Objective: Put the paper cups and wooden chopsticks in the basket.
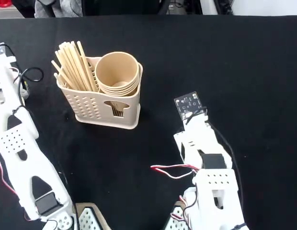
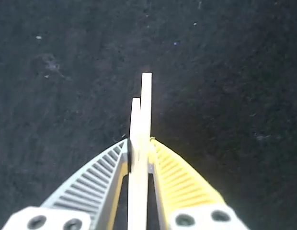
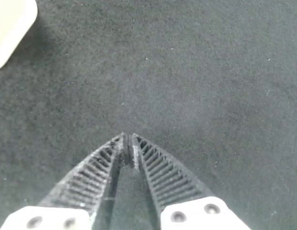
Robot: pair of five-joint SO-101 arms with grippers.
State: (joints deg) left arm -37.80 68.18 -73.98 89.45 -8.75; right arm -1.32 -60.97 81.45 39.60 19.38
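From the high view I count one basket (image 1: 96, 109) on the black table (image 1: 225, 57). It holds one nested stack of paper cups (image 1: 117, 72) showing at least four rims, and beside them a bundle of wooden chopsticks (image 1: 74, 64) packed too tightly to count. The left arm (image 1: 19, 153) runs along the table's left edge. The right arm (image 1: 208, 163) sits to the right of the basket, apart from it, with bare cloth around both.

In the left wrist view, my left gripper (image 2: 139, 146) is clamped narrow on a pair of wooden chopsticks (image 2: 144, 110), which jut past the fingertips over dark cloth.

In the right wrist view, my right gripper (image 3: 127, 143) is pinched closed on nothing, and a basket corner sits at the frame edge.
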